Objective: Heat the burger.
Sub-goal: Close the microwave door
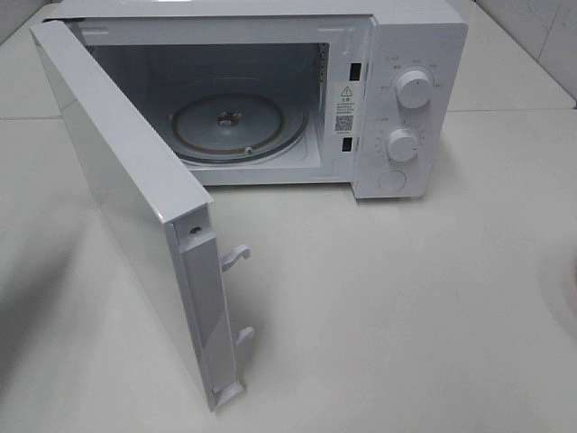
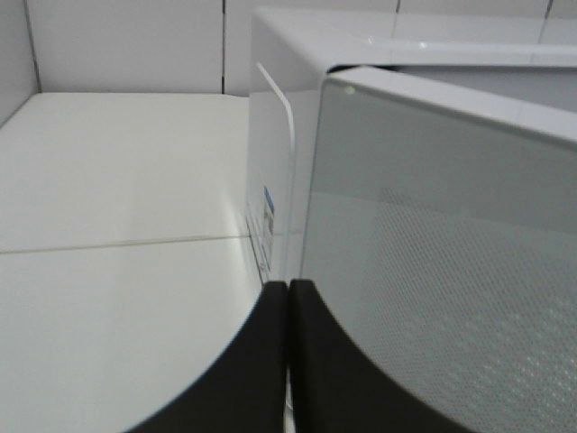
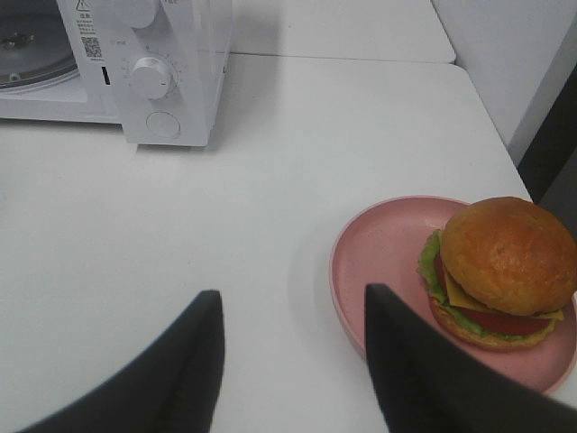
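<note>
The burger (image 3: 500, 271), a brown bun over cheese, tomato and green lettuce, lies on a round pink plate (image 3: 383, 262) on the white table in the right wrist view. My right gripper (image 3: 293, 352) hovers open just beside the plate's rim, touching nothing. My left gripper (image 2: 287, 343) is shut with nothing in it, its black fingers pressed together close to the outer face of the microwave's door (image 2: 442, 271). The white microwave (image 1: 406, 99) stands open in the high view, its glass turntable (image 1: 236, 126) bare. Neither arm nor the burger shows in the high view.
The open door (image 1: 135, 207) juts toward the table's front left, with two latch hooks (image 1: 236, 257) on its edge. Two dials (image 1: 413, 88) sit on the microwave's right panel. White tiled walls stand behind, and a table edge runs near the plate.
</note>
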